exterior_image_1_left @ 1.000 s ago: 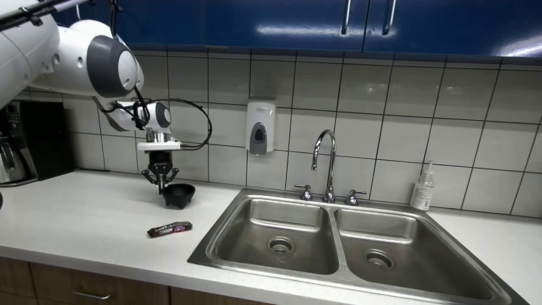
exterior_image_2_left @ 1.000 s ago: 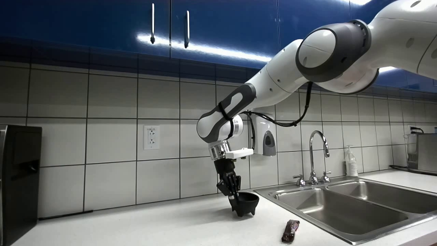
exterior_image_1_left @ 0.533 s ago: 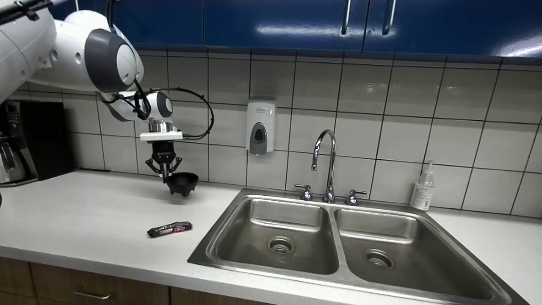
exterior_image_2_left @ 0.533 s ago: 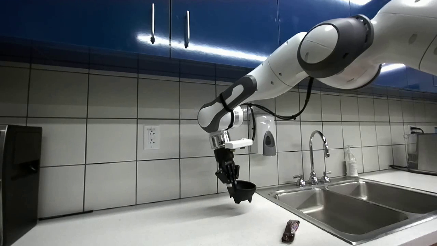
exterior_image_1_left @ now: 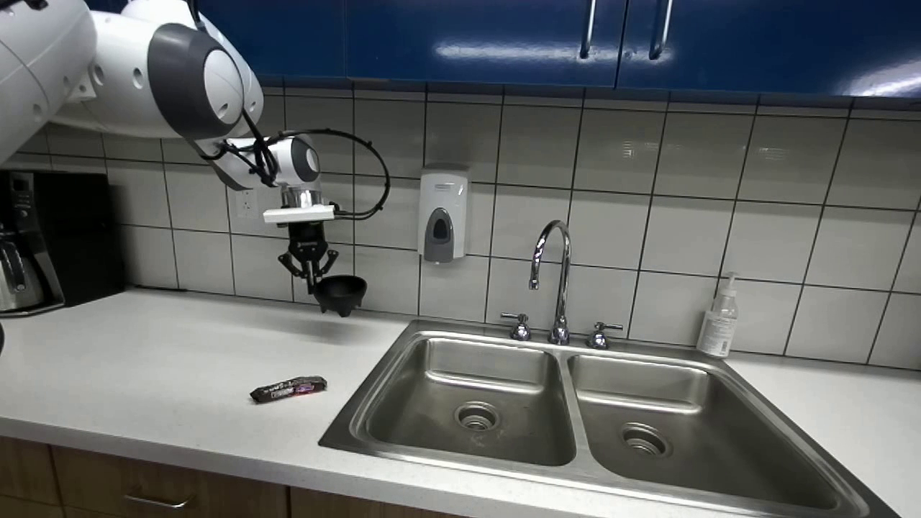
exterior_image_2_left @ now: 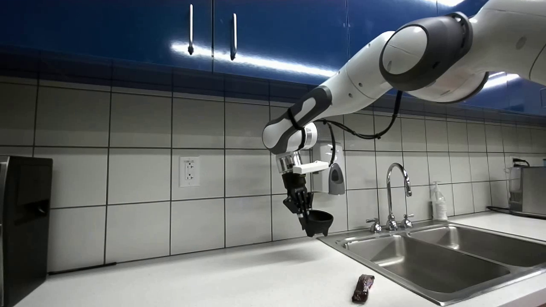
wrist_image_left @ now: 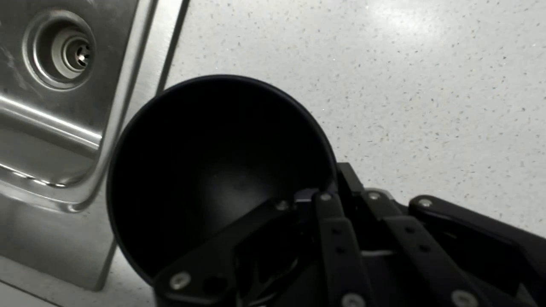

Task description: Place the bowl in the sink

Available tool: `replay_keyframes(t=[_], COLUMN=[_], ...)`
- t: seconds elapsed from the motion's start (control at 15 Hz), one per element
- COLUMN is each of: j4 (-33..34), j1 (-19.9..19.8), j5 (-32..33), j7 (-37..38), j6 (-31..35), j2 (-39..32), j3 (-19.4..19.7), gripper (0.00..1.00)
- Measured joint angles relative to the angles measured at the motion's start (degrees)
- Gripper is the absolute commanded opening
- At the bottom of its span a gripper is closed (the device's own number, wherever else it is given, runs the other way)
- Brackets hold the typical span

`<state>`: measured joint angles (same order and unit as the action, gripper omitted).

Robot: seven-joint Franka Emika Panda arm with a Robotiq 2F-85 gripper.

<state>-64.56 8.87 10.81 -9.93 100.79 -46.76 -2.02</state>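
The small black bowl shows in both exterior views. My gripper is shut on its rim and holds it above the counter, close to the sink's corner. In the wrist view the bowl is roughly level and looks empty inside. My gripper has one finger inside the rim and one outside. The sink's left basin, stainless steel with a round drain, is to the right of the bowl in both exterior views. A part of the basin shows in the wrist view.
A wrapped bar lies on the counter in front of the sink's left edge. The faucet stands behind the basins, and a soap dispenser hangs on the tiled wall. A pump bottle and a coffee maker stand on the counter.
My gripper has lifted the bowl off the counter and carried it up and toward the sink. The bar has not moved.
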Motion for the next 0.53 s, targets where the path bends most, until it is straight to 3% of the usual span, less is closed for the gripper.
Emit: replay_keyframes(t=[0.53], j4=[-4.27], j1=[-5.61], j5=[-2.62], j7=[1.56], j6=[0.21], j2=[3.79], j3=[1.15], gripper=[0.02])
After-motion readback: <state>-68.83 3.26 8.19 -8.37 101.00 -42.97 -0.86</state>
